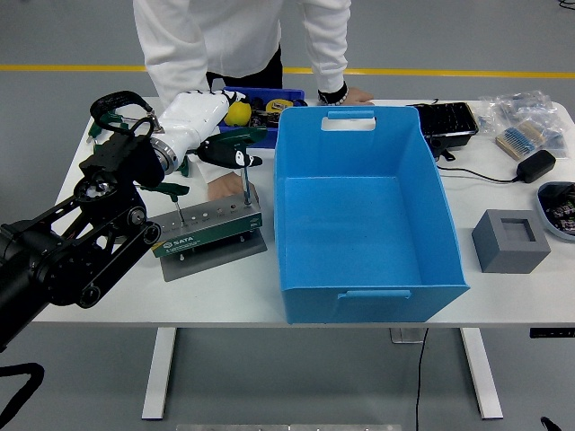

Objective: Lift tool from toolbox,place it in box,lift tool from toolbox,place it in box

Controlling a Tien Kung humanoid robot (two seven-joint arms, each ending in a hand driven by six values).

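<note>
A grey toolbox (205,229) stands on the white table, left of the large blue box (359,211). A green T-handle tool (243,136) stands upright in the toolbox. A second, smaller one (171,189) is partly hidden by my arm. My left hand (220,126) is at the tall tool's handle, with its fingers stretched over it and the thumb below, not closed. The blue box holds nothing. A person's hand (223,185) rests on the table behind the toolbox.
More green T-handle tools (106,117) lie at the far left. A small blue bin (269,99) holding a yellow ball (237,112) sits behind. A black tray (446,122), an adapter (537,166) and a grey block (509,241) are at the right. The person's other hand (356,93) lies behind the box.
</note>
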